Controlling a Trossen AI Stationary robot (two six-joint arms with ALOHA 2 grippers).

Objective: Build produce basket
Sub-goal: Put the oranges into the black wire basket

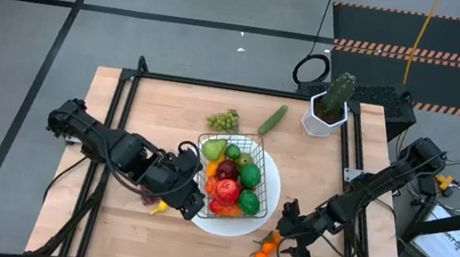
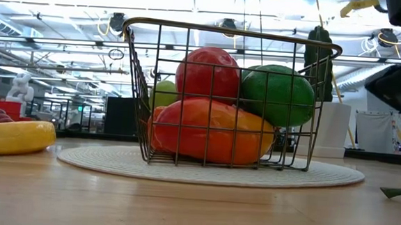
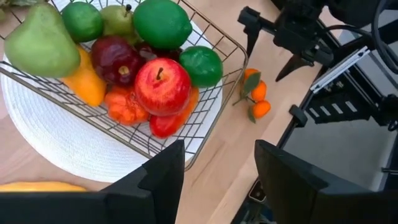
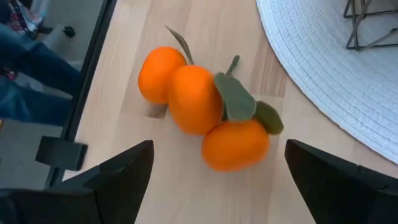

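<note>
Wire basket (image 1: pixel 238 177) seen seated on white plate (image 1: pixel 225 225), table centre; loaded with pear, apples, limes, peppers. Tangerines (image 4: pixel 205 115) observed on bare wood just beside plate rim, outside basket. Right gripper (image 1: pixel 294 237) positioned over tangerines, fingers spread wide, nothing held. Left gripper (image 1: pixel 187 196) noted at plate's left edge, fingers parted, empty. Banana (image 2: pixel 12 137) lying by left gripper. Green grapes (image 1: pixel 223 120) and cucumber (image 1: pixel 273 118) behind basket.

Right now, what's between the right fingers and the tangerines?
Nothing: bare wood lies between the open right gripper and the tangerines, as the right wrist view shows.
</note>
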